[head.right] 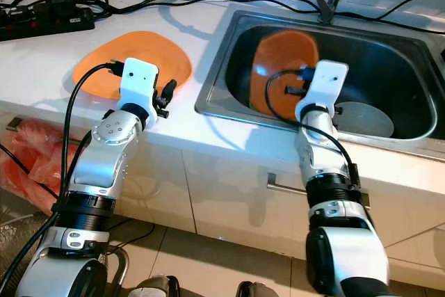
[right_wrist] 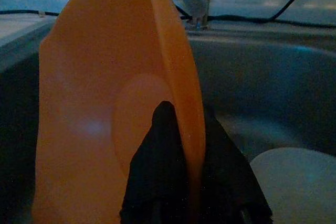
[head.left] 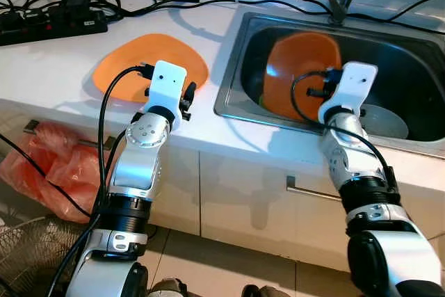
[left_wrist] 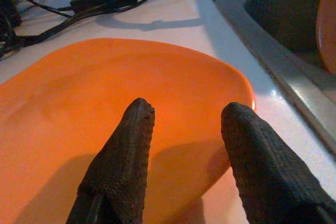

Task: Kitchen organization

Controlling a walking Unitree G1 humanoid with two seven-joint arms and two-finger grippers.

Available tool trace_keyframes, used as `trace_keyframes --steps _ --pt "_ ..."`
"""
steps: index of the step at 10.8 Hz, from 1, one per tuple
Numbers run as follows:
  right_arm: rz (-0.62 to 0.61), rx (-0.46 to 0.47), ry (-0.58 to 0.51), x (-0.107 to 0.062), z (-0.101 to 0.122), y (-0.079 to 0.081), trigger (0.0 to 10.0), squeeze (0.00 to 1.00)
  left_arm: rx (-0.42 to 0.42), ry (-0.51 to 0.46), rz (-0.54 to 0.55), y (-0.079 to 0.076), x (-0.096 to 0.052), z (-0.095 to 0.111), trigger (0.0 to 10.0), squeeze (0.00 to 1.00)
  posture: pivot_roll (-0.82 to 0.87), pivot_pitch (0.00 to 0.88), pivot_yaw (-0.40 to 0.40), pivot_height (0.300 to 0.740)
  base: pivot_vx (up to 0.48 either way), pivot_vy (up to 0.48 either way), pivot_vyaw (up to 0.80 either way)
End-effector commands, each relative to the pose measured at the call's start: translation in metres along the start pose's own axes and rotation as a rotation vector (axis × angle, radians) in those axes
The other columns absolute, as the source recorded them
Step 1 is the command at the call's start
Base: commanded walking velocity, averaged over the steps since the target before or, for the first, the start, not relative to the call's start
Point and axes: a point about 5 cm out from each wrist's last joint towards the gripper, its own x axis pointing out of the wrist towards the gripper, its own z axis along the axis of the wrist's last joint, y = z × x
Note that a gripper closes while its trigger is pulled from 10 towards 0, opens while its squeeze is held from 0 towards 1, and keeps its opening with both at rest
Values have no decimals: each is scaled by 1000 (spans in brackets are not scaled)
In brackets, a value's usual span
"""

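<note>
Two orange plates: one lies flat on the white counter (head.left: 49, 67) under the spread, empty fingers (left_wrist: 126, 156) of the left gripper (left_wrist: 184, 129); the other stands on edge in the steel sink (head.left: 229, 81), its rim pinched between the right gripper's (right_wrist: 184, 129) closed fingers, a grey dish (head.left: 386, 119) beside them.

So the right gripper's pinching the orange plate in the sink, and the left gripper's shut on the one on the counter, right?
Not quite. The left gripper is open, its fingers hovering apart over the counter plate, as the left wrist view shows. The right gripper does pinch the orange plate in the sink.
</note>
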Motion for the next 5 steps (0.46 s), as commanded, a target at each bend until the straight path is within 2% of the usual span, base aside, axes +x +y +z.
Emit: trace_keyframes --steps 1,2,3,4,5 --pt "19 -70 -48 1 6 0 10000 0 -13 25 -27 -6 -2 -5 10000 0 76 91 -45 740 0 0 0" --pt "63 -153 -57 -1 2 5 10000 0 -21 10 -29 -7 -2 -1 10000 0 76 91 -45 740 0 0 0" --pt "86 -171 -35 -2 -4 8 10000 0 -28 6 -32 -7 -3 1 10000 0 80 88 -46 740 0 0 0" --pt "106 -186 -23 -3 -8 11 10000 239 -30 7 -32 -7 -3 1 10000 0 80 87 -46 740 0 0 0" --pt "108 -205 -10 -3 -11 11 10000 561 -32 6 -32 -7 -3 2 10000 0 80 87 -46 740 0 0 0"
